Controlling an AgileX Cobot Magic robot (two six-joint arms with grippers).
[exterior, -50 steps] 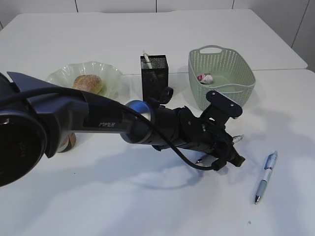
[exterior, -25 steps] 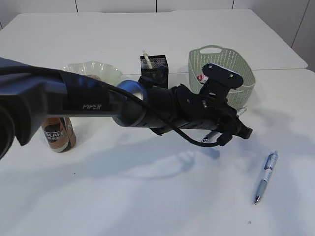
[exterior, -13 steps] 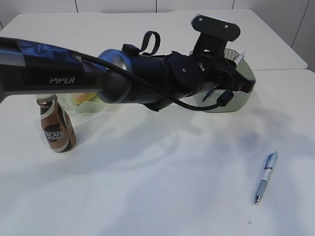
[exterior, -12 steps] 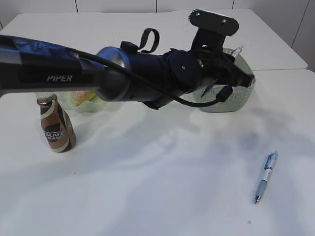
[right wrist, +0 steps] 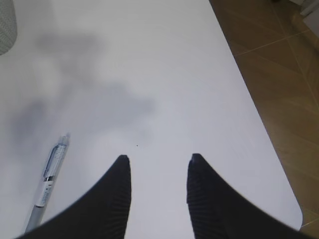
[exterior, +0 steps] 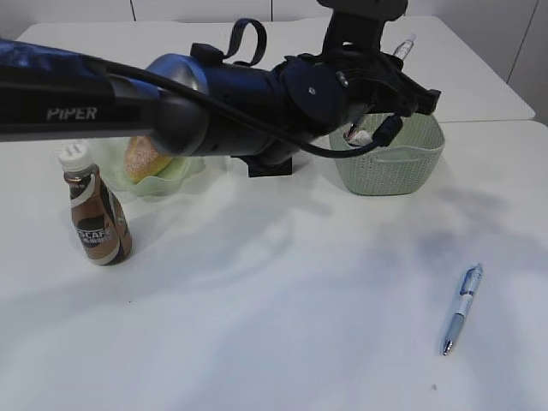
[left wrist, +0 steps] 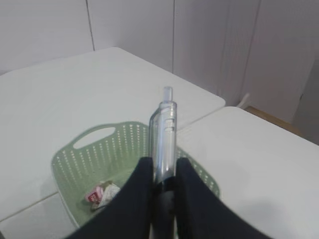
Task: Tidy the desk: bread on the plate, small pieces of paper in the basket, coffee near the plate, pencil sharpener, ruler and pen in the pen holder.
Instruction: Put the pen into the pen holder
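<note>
**A:** Left wrist view first: our left gripper is pinched tight on a clear plastic click pen, the clicker end sticking up out of the fingers. Beneath it sits the pale green perforated plastic basket with a crumpled scrap of paper inside.

**B:** So we hold the pen over the wrong container. From the exterior view the black mesh pen holder is mostly hidden behind our arm, just left of the basket.

**A:** Right. We judge the step in hand is carrying this pen to the holder. To do it well, we should swing left until the pen hangs over the holder's mouth, turn the wrist so the pen points straight down, lower it inside the rim, and only then let go.

**B:** Dropping from height risks a bounce off the rim, and a slanted pen could tip the light holder.

**A:** Our right gripper hovers with its fingers spread and nothing between them, above the white table, near the blue and white pen lying flat.

**B:** That one comes next. The bread roll sits on the wavy green glass plate, and the brown coffee bottle stands near it.
</note>
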